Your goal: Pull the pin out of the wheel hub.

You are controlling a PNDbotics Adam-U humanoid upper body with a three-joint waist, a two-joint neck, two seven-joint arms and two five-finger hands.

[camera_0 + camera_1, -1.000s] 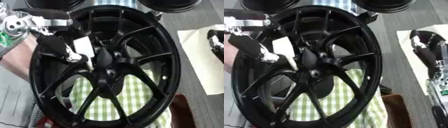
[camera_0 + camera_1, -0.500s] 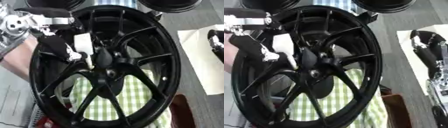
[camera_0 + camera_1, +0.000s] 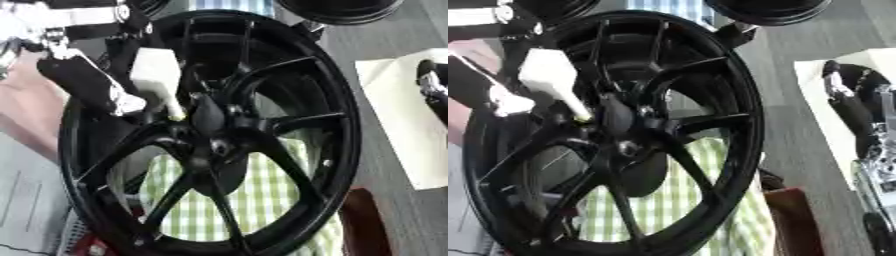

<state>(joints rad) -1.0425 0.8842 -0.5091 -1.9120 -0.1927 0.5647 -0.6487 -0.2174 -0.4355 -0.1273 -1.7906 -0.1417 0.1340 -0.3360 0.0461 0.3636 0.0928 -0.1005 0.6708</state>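
- Grey tabletop [image 3: 385, 50] and a green checked cloth [image 3: 254, 195] lie behind the big black spoked wheel hub [image 3: 210, 145].
- Left hand [image 3: 83, 82] pinches the white tapered pin [image 3: 157, 80], just up-left of the hub's centre.
- Pin looks stiff and light; best held at its wide head.
- Right hand [image 3: 859, 107] rests well right of the hub; its fingers cannot be told.

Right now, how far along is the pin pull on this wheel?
Done: the left robot hand has reached the hub and closed on the white pin. In hand: the pin's narrow tip sits right at the hub, so it looks barely out or just clearing. Left: drawing it fully clear. The right robot hand rests aside.
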